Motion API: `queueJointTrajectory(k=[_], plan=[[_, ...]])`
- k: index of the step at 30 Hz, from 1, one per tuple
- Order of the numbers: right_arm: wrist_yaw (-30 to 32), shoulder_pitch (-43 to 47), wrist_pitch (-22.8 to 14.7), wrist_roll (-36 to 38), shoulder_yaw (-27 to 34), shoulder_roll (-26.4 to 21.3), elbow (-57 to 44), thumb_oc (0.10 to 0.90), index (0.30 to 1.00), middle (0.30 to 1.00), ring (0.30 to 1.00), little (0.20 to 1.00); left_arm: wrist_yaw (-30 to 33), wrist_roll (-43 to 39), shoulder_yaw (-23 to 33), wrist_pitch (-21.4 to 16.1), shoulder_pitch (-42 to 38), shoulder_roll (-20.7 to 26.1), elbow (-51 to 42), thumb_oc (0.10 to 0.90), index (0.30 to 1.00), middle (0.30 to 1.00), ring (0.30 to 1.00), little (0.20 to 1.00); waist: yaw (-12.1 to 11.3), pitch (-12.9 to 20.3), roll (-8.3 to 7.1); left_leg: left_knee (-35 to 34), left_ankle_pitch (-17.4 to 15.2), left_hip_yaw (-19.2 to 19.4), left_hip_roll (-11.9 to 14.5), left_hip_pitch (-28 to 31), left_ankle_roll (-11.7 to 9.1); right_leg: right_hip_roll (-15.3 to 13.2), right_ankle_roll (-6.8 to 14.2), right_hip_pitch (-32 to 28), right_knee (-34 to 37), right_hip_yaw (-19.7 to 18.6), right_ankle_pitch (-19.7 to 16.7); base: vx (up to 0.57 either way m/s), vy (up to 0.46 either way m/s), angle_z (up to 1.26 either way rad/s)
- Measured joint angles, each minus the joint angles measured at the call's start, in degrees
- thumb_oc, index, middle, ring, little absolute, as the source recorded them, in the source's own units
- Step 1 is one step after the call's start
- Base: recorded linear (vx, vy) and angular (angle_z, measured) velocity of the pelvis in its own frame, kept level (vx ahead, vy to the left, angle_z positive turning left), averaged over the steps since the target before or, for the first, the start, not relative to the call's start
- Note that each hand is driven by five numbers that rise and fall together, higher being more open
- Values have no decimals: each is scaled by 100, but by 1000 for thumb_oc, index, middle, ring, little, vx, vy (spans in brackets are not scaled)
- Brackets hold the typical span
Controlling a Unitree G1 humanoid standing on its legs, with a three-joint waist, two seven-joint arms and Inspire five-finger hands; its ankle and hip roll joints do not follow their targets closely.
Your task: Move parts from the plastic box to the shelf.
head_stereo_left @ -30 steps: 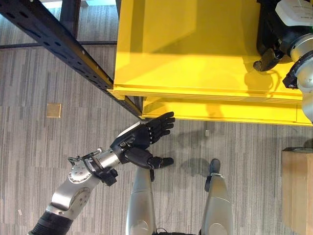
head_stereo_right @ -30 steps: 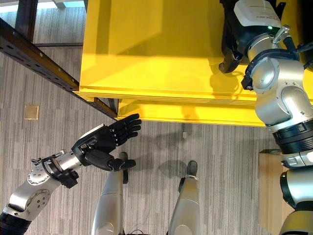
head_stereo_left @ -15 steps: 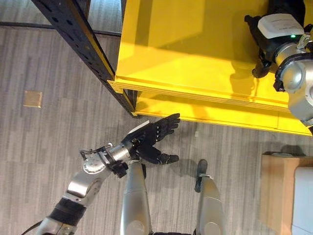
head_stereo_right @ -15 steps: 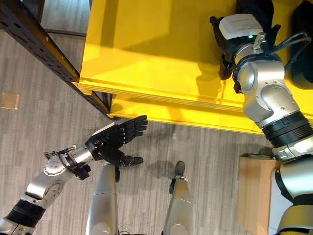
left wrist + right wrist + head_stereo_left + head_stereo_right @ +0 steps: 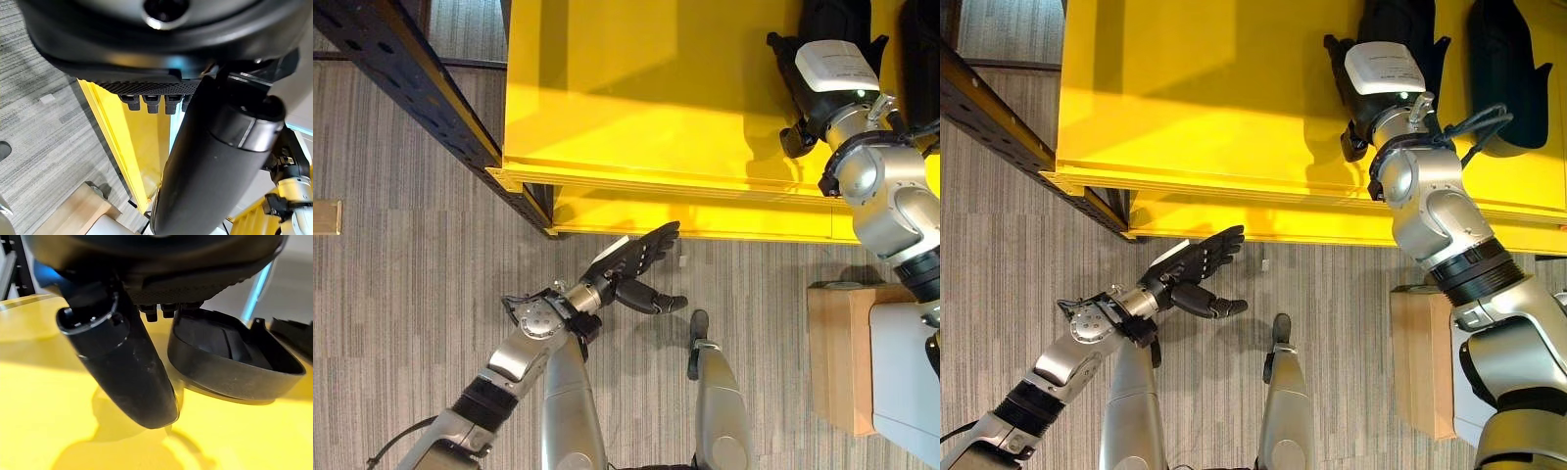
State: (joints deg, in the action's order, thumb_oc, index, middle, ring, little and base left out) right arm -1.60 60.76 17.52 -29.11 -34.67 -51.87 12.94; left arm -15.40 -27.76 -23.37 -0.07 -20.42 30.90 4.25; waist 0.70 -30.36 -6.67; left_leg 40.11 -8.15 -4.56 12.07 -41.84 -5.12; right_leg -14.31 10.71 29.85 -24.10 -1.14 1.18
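A black shell-shaped part [image 5: 230, 357] lies on the yellow shelf [image 5: 1195, 108], near its right end. My right hand [image 5: 1356, 137] hovers at the part's near side, open, with its thumb [image 5: 122, 367] clear of the part and pointing down at the shelf top. The part [image 5: 1398, 18] shows just past the wrist in the right eye view. A second black part [image 5: 1506, 73] lies on the shelf to its right. My left hand [image 5: 631, 262] hangs open over the floor just in front of the shelf's front edge, holding nothing.
A black perforated rack beam [image 5: 401, 78] runs diagonally at the far left, meeting the shelf's front corner. A wooden stand [image 5: 842, 352] with a pale box [image 5: 906, 382] beside it sits low at the right. Grey striped carpet [image 5: 391, 294] spreads below the shelf.
The whole view has shifted, bringing the second black part into sight. My right hand stays at the black part on the shelf; my left hand stays open.
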Motion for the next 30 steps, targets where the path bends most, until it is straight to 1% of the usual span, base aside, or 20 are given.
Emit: queueJointTrajectory(k=[2,5,7,8,10,11,13,16,18,19,21,22,23,25,30], plan=[[60,-4,-23,12,0,37,-60,900,1000,1000,1000,1000,18,0,-3,1,-4,-26,2,900,1000,1000,1000,1000,50,0,0,-1,0,14,0,-1,0,-5,-1,8,-1,-8,0,-16,34,-2],[151,-28,-127,302,1,46,-238,900,1000,1000,1000,1000,39,-3,-13,1,-37,-38,2,900,1000,1000,1000,1000,76,0,1,-8,0,45,3,0,0,-8,0,44,-4,-43,-1,-19,51,-5],[204,-35,-122,620,67,76,-389,900,1000,1000,1000,1000,115,-3,-12,1,-51,-55,5,900,1000,1000,1000,1000,87,-3,5,-11,-2,108,8,1,3,-9,-2,90,5,-117,-4,-23,61,-11],[210,-46,-124,970,165,178,-553,900,1000,1000,1000,1000,147,-3,-28,1,-82,-59,34,900,1000,1000,1000,1000,119,-7,14,-6,-6,155,8,-1,10,-17,-12,126,0,-163,-15,-16,78,-12],[218,-153,-147,1158,198,258,-859,900,1000,1000,1000,1000,156,-3,-119,1,-150,-70,101,900,1000,1000,1000,1000,142,-14,30,2,-8,172,7,0,13,-22,-2,153,-38,-186,-21,3,91,-5],[289,-244,-264,1079,205,328,-1030,900,1000,1000,1000,1000,164,-2,-129,1,-137,-77,103,900,1000,1000,1000,1000,159,-15,40,0,-11,186,6,2,17,-26,-3,171,-61,-205,-19,6,73,-1],[520,-295,-669,528,169,497,-1064,900,1000,1000,1000,1000,263,-3,-187,-5,-155,-130,148,900,1000,1000,1000,1000,179,-20,110,-1,-11,197,0,5,19,-33,-4,178,-64,-220,-18,-2,79,-1],[1069,-296,-1107,-642,173,652,-1058,900,1000,1000,1000,1000,406,-5,-229,-44,-160,-290,267,900,1000,1000,1000,1000,152,-28,234,-9,-13,245,-25,12,37,-73,-9,193,-22,-250,-11,-9,115,-2],[1563,-291,-1435,-1271,187,665,-1157,900,1000,1000,1000,1000,493,-12,-406,-239,-184,-332,365,900,1000,1000,1000,1000,173,-27,341,-32,-10,321,-92,14,67,-142,-14,208,16,-309,-45,7,90,0],[1664,-292,-1513,-1430,192,666,-1340,900,1000,1000,1000,1000,494,-12,-420,-264,-171,-374,368,900,1000,1000,1000,1000,192,-29,385,-31,-13,346,-119,14,73,-176,-9,219,9,-318,-44,8,83,2],[1662,-294,-1538,-1706,235,671,-2015,900,1000,1000,1000,1000,554,-18,-373,-300,-174,-384,368,900,1000,1000,1000,1000,176,-38,423,-36,-19,400,-121,3,87,-188,15,311,-60,-368,-51,4,101,-5],[1664,-286,-1618,-1788,235,671,-2223,900,1000,1000,1000,1000,606,-24,-349,-301,-177,-396,368,900,1000,1000,1000,1000,168,-38,430,-28,-22,421,-122,7,91,-192,35,345,-115,-397,-37,-6,136,-8],[1670,-285,-1705,-1818,232,669,-2429,900,1000,1000,1000,1000,618,-88,-341,-389,-164,-413,368,900,1000,1000,1000,1000,154,-37,478,-10,-24,440,-124,9,95,-202,52,364,-148,-413,-26,-8,108,-4],[1711,-285,-1703,-1833,232,671,-2437,900,1000,1000,1000,1000,616,-118,-346,-530,-141,-441,367,900,1000,1000,1000,1000,153,-36,506,-20,-25,453,-131,14,97,-219,51,376,-159,-413,-22,9,75,-1],[1832,-290,-1682,-1831,232,686,-2427,900,1000,1000,1000,1000,617,-123,-350,-637,-126,-486,368,900,1000,1000,1000,1000,154,-35,518,-132,8,485,-124,119,90,-221,32,377,-214,-430,23,32,75,-2]])
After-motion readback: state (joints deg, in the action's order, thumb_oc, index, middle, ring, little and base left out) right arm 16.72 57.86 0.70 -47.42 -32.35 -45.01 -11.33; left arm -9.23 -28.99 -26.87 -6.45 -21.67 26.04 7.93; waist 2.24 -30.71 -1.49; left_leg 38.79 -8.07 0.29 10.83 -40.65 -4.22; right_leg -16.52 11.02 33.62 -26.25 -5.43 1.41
